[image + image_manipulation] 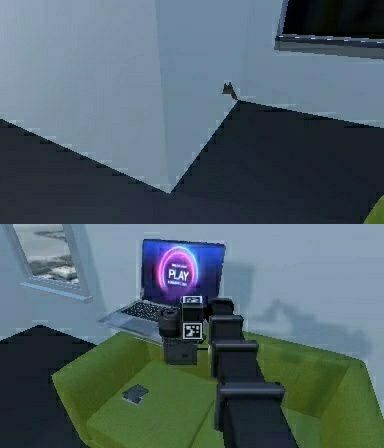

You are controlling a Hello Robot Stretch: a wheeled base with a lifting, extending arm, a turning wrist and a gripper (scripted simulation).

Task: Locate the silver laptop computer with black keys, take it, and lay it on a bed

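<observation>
One laptop [180, 269], one green sofa [310, 374], one small dark object [136, 394]

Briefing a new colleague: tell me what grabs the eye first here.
The open laptop stands out with its glowing screen, top middle of the arm side view, at the far edge of a green couch. The dark arm rises toward it from the bottom edge.
</observation>
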